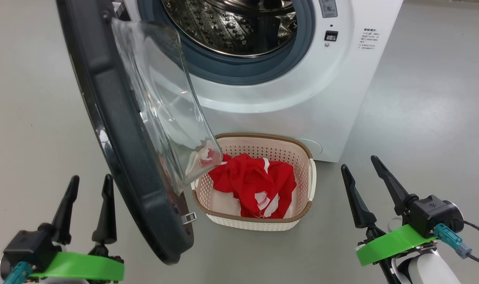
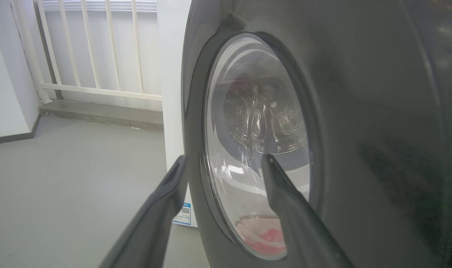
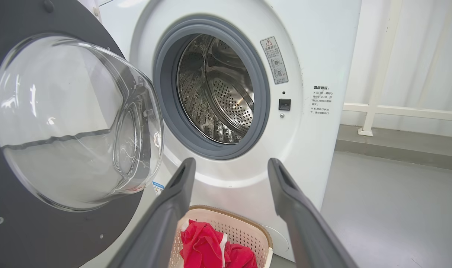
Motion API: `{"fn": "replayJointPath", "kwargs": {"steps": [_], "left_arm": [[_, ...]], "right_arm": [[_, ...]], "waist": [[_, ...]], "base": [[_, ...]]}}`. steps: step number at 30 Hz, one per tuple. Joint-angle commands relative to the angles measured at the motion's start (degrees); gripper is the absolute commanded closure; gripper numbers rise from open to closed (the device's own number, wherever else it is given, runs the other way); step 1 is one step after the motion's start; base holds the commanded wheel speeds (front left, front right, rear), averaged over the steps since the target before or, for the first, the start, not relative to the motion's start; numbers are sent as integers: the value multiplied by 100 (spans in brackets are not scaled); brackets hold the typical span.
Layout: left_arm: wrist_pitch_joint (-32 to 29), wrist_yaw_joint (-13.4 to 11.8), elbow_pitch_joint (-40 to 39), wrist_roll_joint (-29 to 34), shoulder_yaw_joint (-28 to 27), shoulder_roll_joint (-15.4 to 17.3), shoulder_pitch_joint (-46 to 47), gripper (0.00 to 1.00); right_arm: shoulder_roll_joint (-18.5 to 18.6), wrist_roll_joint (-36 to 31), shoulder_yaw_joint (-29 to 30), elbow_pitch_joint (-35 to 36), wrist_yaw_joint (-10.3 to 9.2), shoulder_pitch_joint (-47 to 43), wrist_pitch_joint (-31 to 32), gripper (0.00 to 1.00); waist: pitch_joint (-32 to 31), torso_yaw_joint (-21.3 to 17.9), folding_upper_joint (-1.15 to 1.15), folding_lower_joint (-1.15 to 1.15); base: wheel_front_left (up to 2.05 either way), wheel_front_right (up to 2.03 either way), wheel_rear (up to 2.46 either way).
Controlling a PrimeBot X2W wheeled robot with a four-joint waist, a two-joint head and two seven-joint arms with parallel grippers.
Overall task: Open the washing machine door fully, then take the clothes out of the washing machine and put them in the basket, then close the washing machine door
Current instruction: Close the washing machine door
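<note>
Where the left gripper [image 1: 91, 178] [image 2: 224, 159] sits: low and to the left of the basket [image 1: 263, 137] [image 3: 244, 230], with its dark fingers pointing up and forward.
Left jaws: spread wide, nothing between them.
Left gripper's aim: the outer face of the washing machine door [image 1: 117, 130] [image 2: 359, 111] [image 3: 10, 230], just beside it; whether it touches cannot be told.
Door: swung open, standing between the left gripper and the basket, with a glossy black rim.
Glass bowl [image 1: 164, 110] [image 3: 73, 119]: clear and bulging toward the basket, its lower end over the basket's left rim.
Basket: on the grey floor [image 1: 420, 118]; cream, perforated, with a brown rim and a white handle on its right side.
Clothes [image 1: 251, 177] [image 3: 203, 242]: bright red with white stripes, bunched inside the basket.
Washing machine [image 1: 322, 98] [image 3: 322, 56]: white, directly behind the basket, its mouth open, a steel drum [image 1: 231, 27] [image 3: 218, 93] ringed by a grey seal [image 1: 239, 71].
Right gripper [image 1: 359, 162] [image 3: 231, 160]: low and to the right of the basket, apart from it, with its fingers tilted up.
Right jaws: spread wide, holding nothing.
</note>
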State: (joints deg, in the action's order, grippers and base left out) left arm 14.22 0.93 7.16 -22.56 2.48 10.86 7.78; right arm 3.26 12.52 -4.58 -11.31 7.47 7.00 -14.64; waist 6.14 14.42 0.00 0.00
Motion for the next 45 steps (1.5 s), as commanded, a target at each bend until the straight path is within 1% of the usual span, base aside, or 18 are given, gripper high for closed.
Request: {"fn": "replayJointPath", "kwargs": {"steps": [1,8,14,33,34,35,36,37,40,42,43,45], "left_arm": [[55,-65,-176,50,-230,102,-1,0],[65,-143,-189,118,-229,51,-99,0],[70,-160,-200,77,-254,-14,-157,0],[7,-268,-200,108,-182,59,-124,0],[-9,-272,-202,103,-181,66,-119,22],[-35,-293,-201,70,-200,55,-112,92],[-35,-293,-201,70,-200,55,-112,92],[-80,-308,-197,2,-229,27,-102,100],[-226,-226,-254,-353,-336,-64,-41,100],[-339,-126,-325,-672,-445,-113,24,100],[-488,8,-421,-1108,-583,-191,113,100],[-687,93,-529,-1567,-749,-257,203,100]], "right_arm": [[-17,-35,-151,122,2,5,-36,0],[-25,-25,-183,108,2,1,-36,0],[-29,-24,-171,96,2,-22,-36,0],[-34,-24,-162,109,2,15,-36,0],[-34,-22,-166,109,2,14,-36,0],[-35,-21,-171,107,2,13,-36,0],[-35,-21,-171,107,2,13,-36,0],[-35,-19,-174,105,2,11,-36,0],[-35,-15,-172,103,2,3,-36,0],[-36,-18,-170,105,2,3,-36,0],[-36,-25,-164,109,2,9,-36,0],[-36,-30,-159,113,2,19,-36,0]], "waist": [[-4,10,0,0],[-18,18,0,0],[-43,20,0,0],[37,25,0,0],[32,27,0,0],[31,29,0,0],[31,29,0,0],[29,33,0,0],[27,43,0,0],[35,47,0,0],[47,52,0,0],[60,48,0,0]], "base": [[0,0,0],[0,0,0],[0,0,0],[0,0,0],[0,0,0],[0,0,0],[0,0,0],[0,0,0],[0,0,0],[0,0,0],[0,0,0],[0,0,0]]}}
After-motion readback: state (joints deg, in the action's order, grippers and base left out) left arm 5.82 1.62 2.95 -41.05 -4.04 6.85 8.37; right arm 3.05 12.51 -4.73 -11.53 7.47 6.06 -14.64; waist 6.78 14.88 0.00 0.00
